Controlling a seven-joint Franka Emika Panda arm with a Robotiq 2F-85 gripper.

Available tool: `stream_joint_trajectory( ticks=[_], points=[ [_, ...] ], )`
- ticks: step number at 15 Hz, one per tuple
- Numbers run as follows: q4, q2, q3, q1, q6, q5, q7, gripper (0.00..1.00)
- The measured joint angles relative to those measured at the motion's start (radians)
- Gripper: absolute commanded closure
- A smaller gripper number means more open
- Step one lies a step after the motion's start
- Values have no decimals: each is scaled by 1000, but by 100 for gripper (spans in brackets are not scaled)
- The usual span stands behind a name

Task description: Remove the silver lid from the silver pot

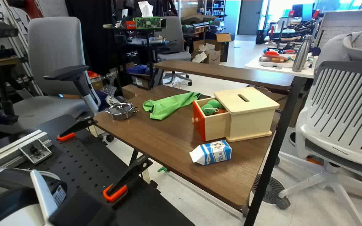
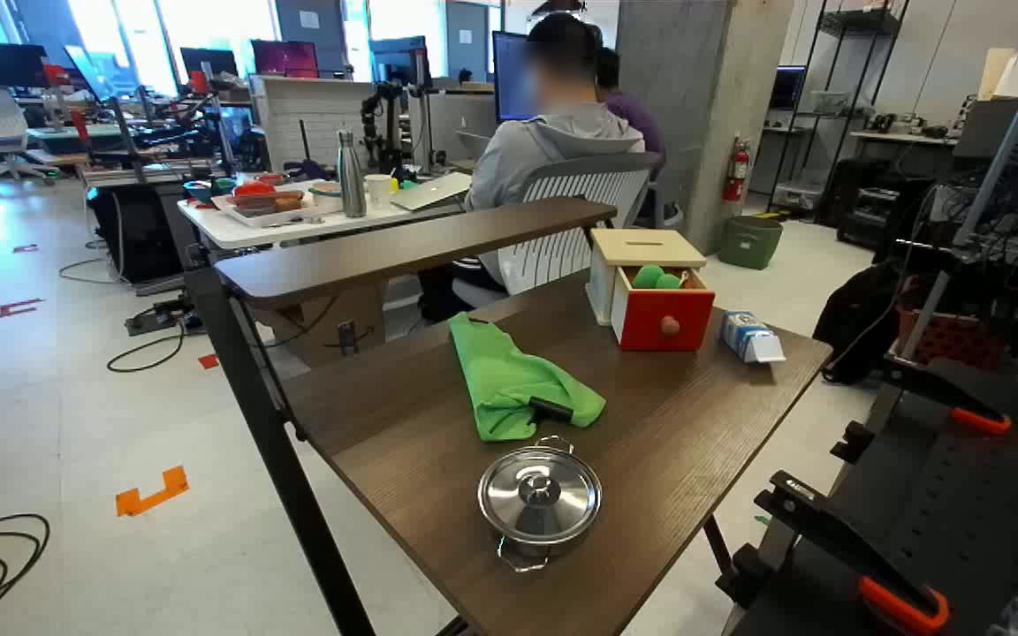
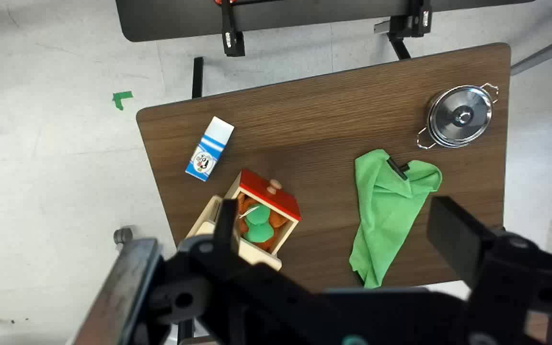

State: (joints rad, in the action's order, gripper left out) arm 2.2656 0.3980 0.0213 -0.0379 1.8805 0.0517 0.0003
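Observation:
The silver lid [image 1: 120, 108] sits on the silver pot [image 1: 123, 116] near a corner of the brown table. In an exterior view the round lid [image 2: 541, 495] with its small knob covers the pot [image 2: 560, 545], whose two wire handles stick out. In the wrist view the lid [image 3: 463, 116] and pot [image 3: 433, 122] are at the upper right. My gripper [image 3: 338, 220] is open and empty, high above the table. Its fingers are wide apart, and the pot is beyond the right finger, up and to the right. The gripper does not show in either exterior view.
A green cloth [image 2: 518, 384] lies beside the pot. A wooden box [image 1: 250, 116] with an open red-fronted drawer [image 2: 664, 320] holds green and orange things. A blue-and-white carton [image 1: 214, 153] lies by it. A raised shelf [image 1: 225, 73] runs along one table edge; a black clamped table [image 1: 83, 163] stands opposite.

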Motion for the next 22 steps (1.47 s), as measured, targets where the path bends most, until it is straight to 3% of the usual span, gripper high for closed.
stream_joint_trajectory(
  ticks=[16, 22],
  points=[
    [2, 0, -1, 0, 0, 0, 0, 0],
    [100, -2, -43, 55, 42, -3, -3, 0]
  ],
)
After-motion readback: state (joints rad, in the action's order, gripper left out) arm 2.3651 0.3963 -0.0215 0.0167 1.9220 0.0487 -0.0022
